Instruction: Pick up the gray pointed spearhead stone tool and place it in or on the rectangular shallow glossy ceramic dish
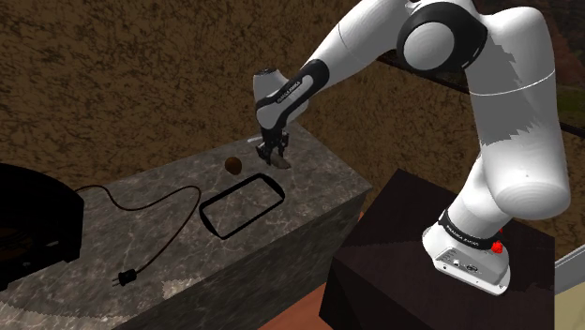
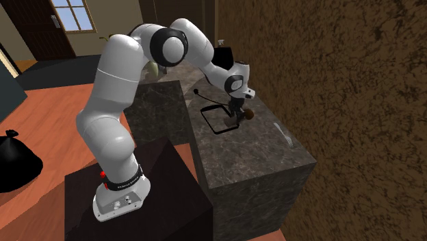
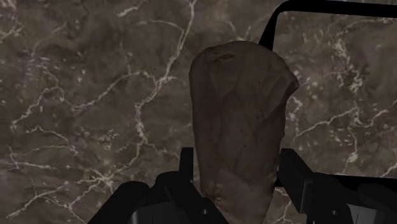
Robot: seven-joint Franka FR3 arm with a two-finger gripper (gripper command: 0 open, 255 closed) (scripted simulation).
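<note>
Stone [image 3: 238,121]: I see the grey-brown pointed piece clasped between the two black fingers, broad end pointing away from the hand, narrow end down between them.
Gripper [image 3: 238,162]: clenched on the stone, one finger on each flank. In the shoulder view the gripper [image 1: 277,150] points down over the counter's far side.
Stone's place: in the shoulder view it [image 1: 281,161] hangs just above the counter, by the end of the dish nearest the arm. I cannot tell whether its tip overlaps the rim.
Dish [image 1: 202,214]: a shallow rectangle with a thin black rim, lying flat near the middle of the counter. In the wrist view one rounded corner of the dish [image 3: 277,25] sits just beside the stone's broad end.
Counter [image 1: 309,202]: dark marble with white veins. Its front edge and its corner drop off towards the stand [image 1: 394,262].
Ball [image 1: 232,166]: small, brown, near the gripper and just beyond the dish's far rim, apart from both.
Cord [image 1: 128,275]: it loops over the counter on the shoulder view's left of the dish, plug near the front edge.
Fork [image 2: 285,135]: lying well apart from the dish [image 2: 209,120], towards the counter's end.
Room: bare marble lies between the dish and the counter's front edge.
</note>
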